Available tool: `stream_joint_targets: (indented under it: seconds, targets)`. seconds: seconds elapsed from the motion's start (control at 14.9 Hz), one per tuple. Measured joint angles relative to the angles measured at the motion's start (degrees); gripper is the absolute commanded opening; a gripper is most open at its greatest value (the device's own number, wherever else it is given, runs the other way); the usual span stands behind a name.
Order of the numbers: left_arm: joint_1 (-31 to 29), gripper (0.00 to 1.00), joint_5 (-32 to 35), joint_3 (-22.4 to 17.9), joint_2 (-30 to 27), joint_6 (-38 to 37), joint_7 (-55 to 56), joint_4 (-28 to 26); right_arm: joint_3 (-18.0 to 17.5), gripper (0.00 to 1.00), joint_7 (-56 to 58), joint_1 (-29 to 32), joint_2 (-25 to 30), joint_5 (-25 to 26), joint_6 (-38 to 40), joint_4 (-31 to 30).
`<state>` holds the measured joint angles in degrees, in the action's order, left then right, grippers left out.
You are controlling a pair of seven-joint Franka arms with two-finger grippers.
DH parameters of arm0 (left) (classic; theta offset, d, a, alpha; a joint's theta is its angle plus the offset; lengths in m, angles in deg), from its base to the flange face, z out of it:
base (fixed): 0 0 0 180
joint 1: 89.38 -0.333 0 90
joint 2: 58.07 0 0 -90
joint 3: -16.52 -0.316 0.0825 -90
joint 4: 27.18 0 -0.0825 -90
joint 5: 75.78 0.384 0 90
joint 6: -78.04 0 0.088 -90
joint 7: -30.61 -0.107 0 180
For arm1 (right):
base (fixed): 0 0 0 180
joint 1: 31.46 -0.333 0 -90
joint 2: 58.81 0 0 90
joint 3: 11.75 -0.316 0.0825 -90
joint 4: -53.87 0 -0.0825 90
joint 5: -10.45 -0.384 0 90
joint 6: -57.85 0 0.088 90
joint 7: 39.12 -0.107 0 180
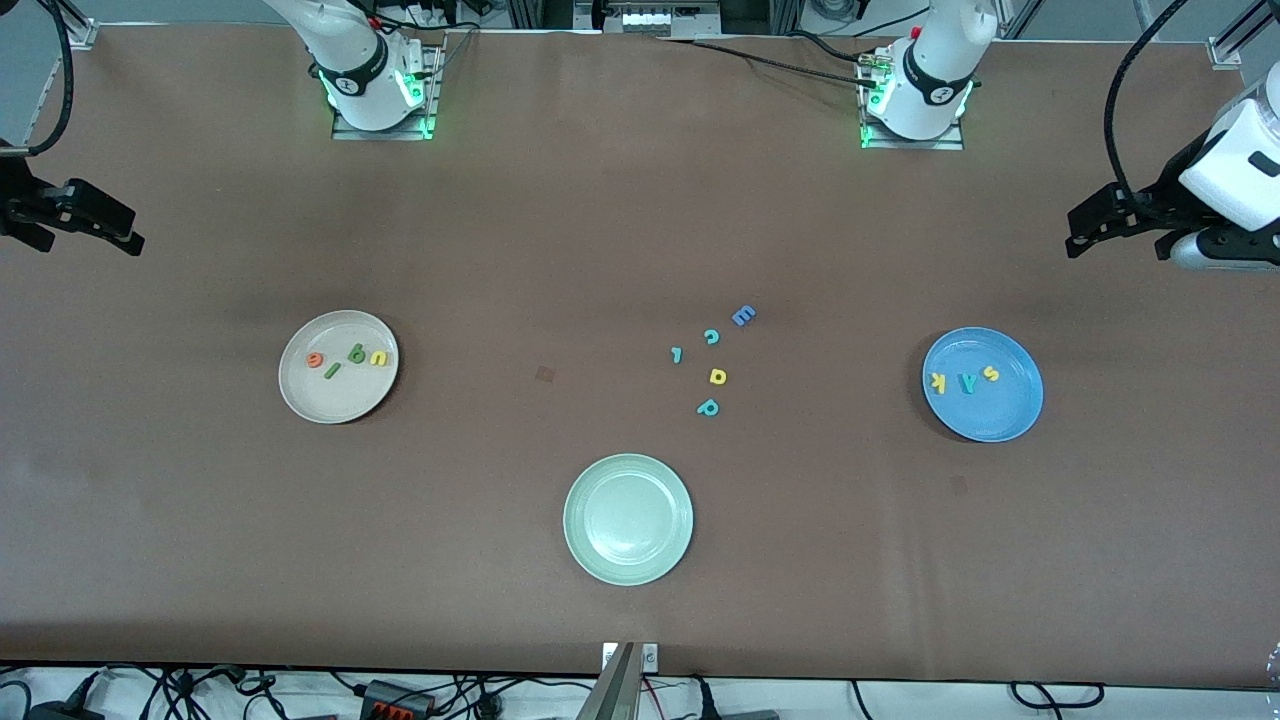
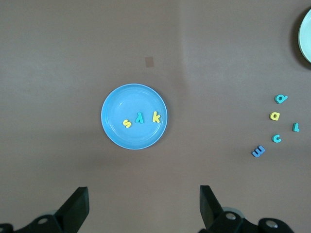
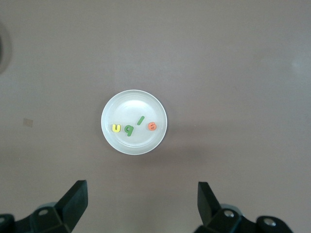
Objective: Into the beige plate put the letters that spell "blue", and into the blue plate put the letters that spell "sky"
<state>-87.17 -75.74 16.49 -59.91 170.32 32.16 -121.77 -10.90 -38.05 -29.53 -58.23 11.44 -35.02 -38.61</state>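
The beige plate (image 1: 335,402) (image 3: 133,101) lies toward the right arm's end and holds the orange e (image 1: 315,359), green l (image 1: 332,371), green b (image 1: 356,353) and yellow u (image 1: 379,357). Toward the left arm's end, the blue plate (image 1: 985,418) (image 2: 133,96) holds the yellow k (image 1: 938,381), teal y (image 1: 967,382) and yellow s (image 1: 991,373). My right gripper (image 1: 130,232) (image 3: 142,194) hangs open and empty, high over the table at its own end. My left gripper (image 1: 1078,235) (image 2: 144,199) is likewise open and empty, high at its end.
A pale green plate (image 1: 628,572), nothing in it, sits nearest the front camera. Loose letters lie mid-table between it and the blue plate: a blue E (image 1: 743,316), teal c (image 1: 712,336), small teal piece (image 1: 677,354), yellow letter (image 1: 717,376) and teal p (image 1: 708,407).
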Motion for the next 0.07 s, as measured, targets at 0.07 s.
stream_joint_targets:
  seconds: [0.07]
  targets:
    - [0.0,1.00,0.0,0.0,0.0,0.0,0.0,0.0,0.0,1.00,0.0,0.0,0.0,0.0,0.0,0.0]
